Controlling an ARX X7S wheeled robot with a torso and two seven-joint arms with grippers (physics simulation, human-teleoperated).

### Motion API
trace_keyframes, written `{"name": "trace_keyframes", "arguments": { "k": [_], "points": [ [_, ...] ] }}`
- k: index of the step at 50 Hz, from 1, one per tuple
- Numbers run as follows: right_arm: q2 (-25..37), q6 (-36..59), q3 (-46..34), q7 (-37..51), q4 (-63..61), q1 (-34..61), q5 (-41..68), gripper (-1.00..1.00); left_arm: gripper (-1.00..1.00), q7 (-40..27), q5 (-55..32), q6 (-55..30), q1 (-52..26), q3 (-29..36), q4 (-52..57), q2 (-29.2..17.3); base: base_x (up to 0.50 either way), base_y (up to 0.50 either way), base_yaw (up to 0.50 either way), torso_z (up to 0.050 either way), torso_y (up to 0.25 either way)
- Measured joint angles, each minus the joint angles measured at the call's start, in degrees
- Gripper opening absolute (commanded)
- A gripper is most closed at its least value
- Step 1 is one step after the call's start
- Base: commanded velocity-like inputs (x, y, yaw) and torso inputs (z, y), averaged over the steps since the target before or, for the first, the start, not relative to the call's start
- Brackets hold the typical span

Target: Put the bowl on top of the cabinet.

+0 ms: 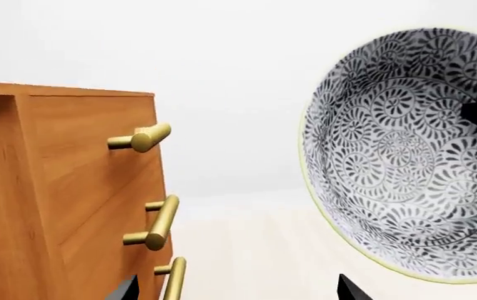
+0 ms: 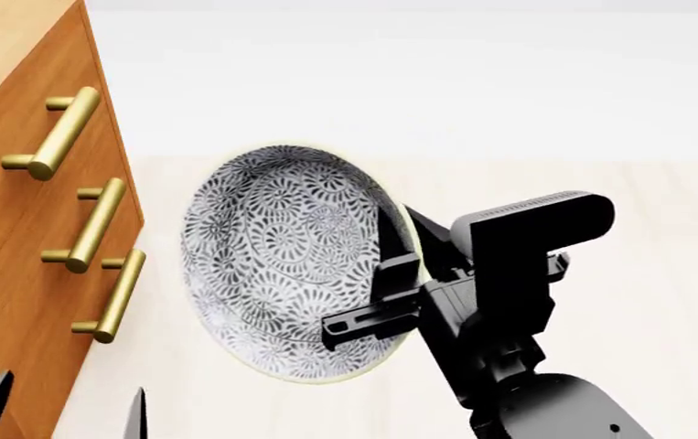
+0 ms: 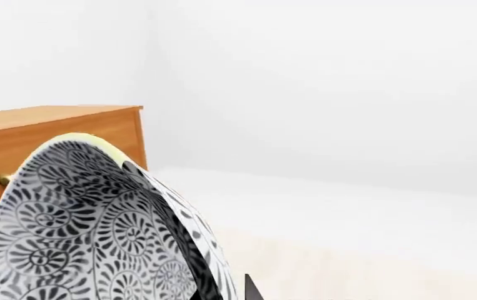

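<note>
Gripping patterned bowl [image 2: 282, 251] by rim: right end effector [image 2: 391, 274], bowl tipped on edge beside cabinet [image 2: 13, 229]; left end effector [image 2: 62, 412] open and empty.

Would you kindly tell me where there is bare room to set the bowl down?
The lighter top of the cabinet looks bare where visible. The pale floor right of its handles is open too. It is tight between the handles and the bowl in the right pincer.

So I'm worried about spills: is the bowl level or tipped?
Tipped. The bowl stands nearly on edge in the right pincer, its patterned inside facing the cabinet. It looks empty.
</note>
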Motion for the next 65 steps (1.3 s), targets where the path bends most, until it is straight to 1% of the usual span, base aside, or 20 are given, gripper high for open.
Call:
{"name": "trace_keyframes", "arguments": {
  "k": [10, 20, 27, 35, 46, 65],
  "points": [
    [0.26, -0.63, 1.62, -3.04, 1.71, 0.05, 3.13, -1.0, 1.0, -0.14, -0.32, -5.92, -2.95, 1.11, 3.66, -0.42, 0.0, 0.0, 0.0, 0.0, 0.001],
    [0.29, -1.12, 1.82, -3.94, 2.22, -0.12, 3.51, -1.0, 1.0, 0.69, -1.48, -14.88, -10.1, 3.47, 6.34, 0.85, 0.0, 0.0, 0.0, 0.0, 0.0],
    [0.26, -1.49, 1.78, -4.29, 2.31, -0.3, 3.42, -1.0, 1.0, 1.28, -2.14, -18.57, -13.99, 4.24, 6.11, 1.74, 0.0, 0.0, 0.0, 0.002, 0.0],
    [0.67, -1.83, 1.81, -4.68, 1.45, -0.86, 3.62, -1.0, 1.0, 1.7, -2.5, -21.0, -17.34, 4.5, 4.16, 2.58, 0.0, 0.0, 0.0, 0.0, 0.001],
    [1.61, -2.26, 1.77, -4.69, -1.14, -2.05, 3.73, -1.0, 1.0, 1.57, -2.43, -23.47, -20.05, 5.1, 3.17, 3.21, 0.0, 0.0, 0.0, 0.0, 0.0],
    [2.95, -2.87, 1.42, -4.41, -5.13, -3.69, 3.38, -1.0, 1.0, 2.95, -3.16, -24.16, -23.68, 6.61, 0.62, 5.15, 0.0, 0.0, 0.0, 0.0, 0.001]
  ]
}}
